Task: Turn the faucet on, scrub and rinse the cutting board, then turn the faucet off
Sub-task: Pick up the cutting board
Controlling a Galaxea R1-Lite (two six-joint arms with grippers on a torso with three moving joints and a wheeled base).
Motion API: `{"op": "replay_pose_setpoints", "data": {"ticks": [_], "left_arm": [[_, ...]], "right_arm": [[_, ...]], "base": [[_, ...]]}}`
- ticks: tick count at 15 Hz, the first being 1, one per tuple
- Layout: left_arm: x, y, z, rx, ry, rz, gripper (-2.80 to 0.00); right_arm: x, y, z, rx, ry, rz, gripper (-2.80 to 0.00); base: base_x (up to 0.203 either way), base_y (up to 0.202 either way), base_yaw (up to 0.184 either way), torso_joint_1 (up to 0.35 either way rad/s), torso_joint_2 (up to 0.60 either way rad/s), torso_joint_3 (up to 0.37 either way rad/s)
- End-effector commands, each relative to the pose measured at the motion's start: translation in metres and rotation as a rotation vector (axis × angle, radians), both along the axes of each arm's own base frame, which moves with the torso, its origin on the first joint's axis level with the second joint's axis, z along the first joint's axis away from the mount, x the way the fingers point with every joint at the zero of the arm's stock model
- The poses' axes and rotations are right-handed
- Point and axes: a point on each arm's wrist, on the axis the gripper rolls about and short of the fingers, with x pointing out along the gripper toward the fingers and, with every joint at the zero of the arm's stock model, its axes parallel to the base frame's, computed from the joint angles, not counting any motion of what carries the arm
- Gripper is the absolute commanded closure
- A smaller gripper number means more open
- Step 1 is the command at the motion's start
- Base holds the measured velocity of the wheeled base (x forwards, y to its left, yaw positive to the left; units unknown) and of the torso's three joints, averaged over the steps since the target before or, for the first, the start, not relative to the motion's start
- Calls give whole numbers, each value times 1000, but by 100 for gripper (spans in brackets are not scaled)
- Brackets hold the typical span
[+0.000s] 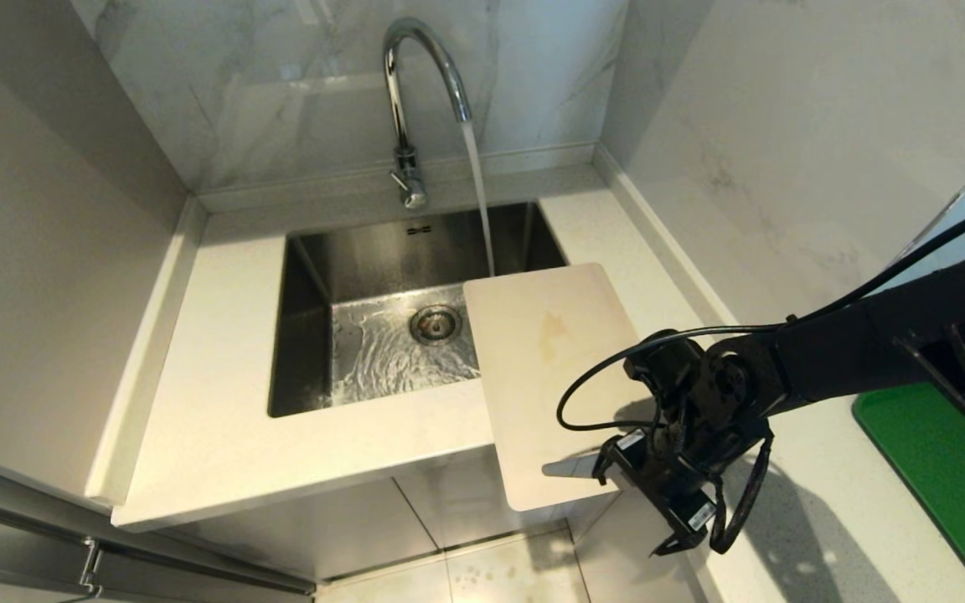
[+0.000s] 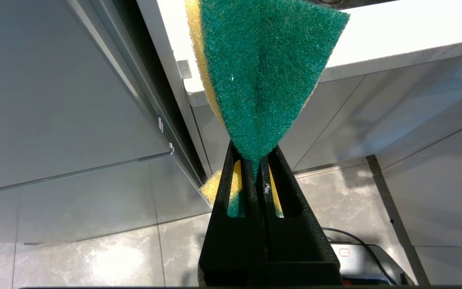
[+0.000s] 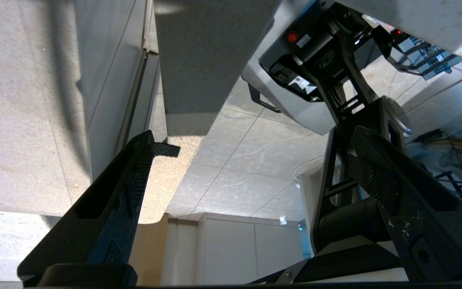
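Marble-walled corner, pale counter (image 1: 223, 419) with steel sink (image 1: 307, 335); faucet (image 1: 415, 100) running.
Cutting board (image 1: 545, 377) lies half on the counter, one corner over the sink, near end overhanging the front edge. Right gripper (image 1: 616, 469), jaws wide apart, sits at that overhang; a glancing push could tip the board floorward. Left gripper (image 2: 261, 168), clamped on the sponge (image 2: 263, 80), is held up well above counter height.

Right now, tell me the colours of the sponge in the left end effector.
Green scouring face, yellow foam behind; the sponge shows best in the left wrist view.
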Motion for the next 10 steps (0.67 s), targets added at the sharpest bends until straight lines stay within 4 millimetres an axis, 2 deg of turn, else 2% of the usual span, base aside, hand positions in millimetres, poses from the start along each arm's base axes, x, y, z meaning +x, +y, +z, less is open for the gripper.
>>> {"op": "replay_pose_setpoints", "data": {"ticks": [1, 5, 10], "left_arm": [[0, 0, 0, 0, 2, 1, 0], [0, 0, 0, 0, 2, 0, 0], [0, 0, 0, 0, 2, 1, 0]], "right_arm": [[3, 1, -7, -3, 22, -6, -280], [7, 2, -7, -6, 14, -2, -280], [16, 4, -27, -47, 48, -12, -280]], "base": [[0, 0, 0, 0, 0, 0], [0, 0, 0, 0, 0, 0], [0, 0, 0, 0, 0, 0]]}}
